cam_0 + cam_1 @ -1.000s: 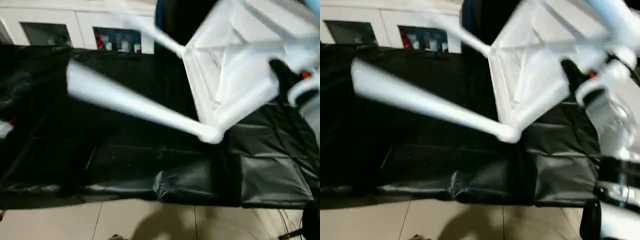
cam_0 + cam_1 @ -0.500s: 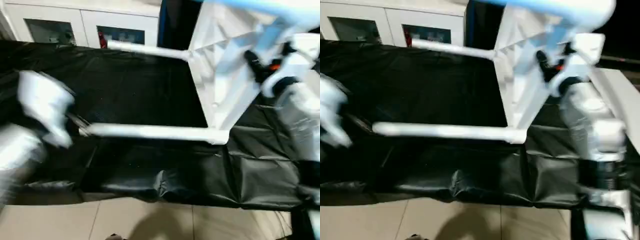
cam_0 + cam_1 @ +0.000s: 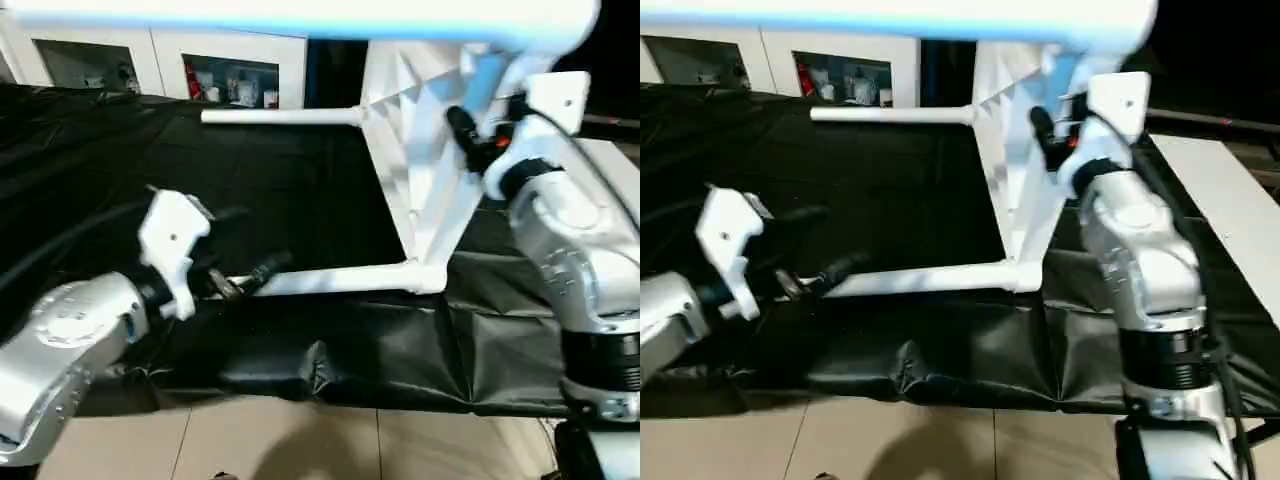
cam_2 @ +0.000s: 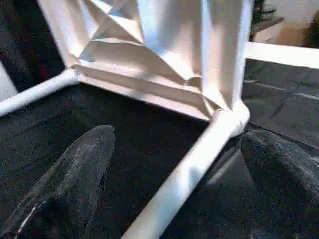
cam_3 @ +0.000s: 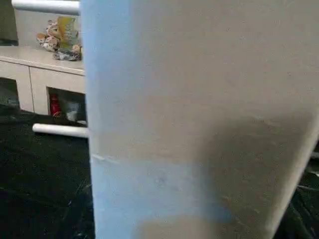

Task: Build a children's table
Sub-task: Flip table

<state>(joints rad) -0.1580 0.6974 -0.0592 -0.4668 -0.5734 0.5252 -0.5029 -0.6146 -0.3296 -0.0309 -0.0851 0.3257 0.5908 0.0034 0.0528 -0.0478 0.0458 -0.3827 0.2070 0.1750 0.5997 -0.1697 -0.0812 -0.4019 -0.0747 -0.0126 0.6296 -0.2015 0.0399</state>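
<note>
Black sheeting (image 3: 300, 180) covers the work surface, and a white cabinet (image 3: 160, 60) with glass doors stands at the far side, small items behind the glass, no writing legible. The tabletop (image 3: 420, 150) is tipped up on edge right of centre, its legs pointing left: a far leg (image 3: 285, 116), a near leg (image 3: 340, 280) low over the sheeting, another leg (image 3: 300, 20) crossing close to the camera. The left gripper (image 3: 250, 280) has fingers spread wide either side of the near leg's tip, not closed. The right gripper (image 3: 465, 130) is clamped on the tabletop.

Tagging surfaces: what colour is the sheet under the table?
Black, glossy and creased sheet, beneath the white table. Shows best in the left eye view.
</note>
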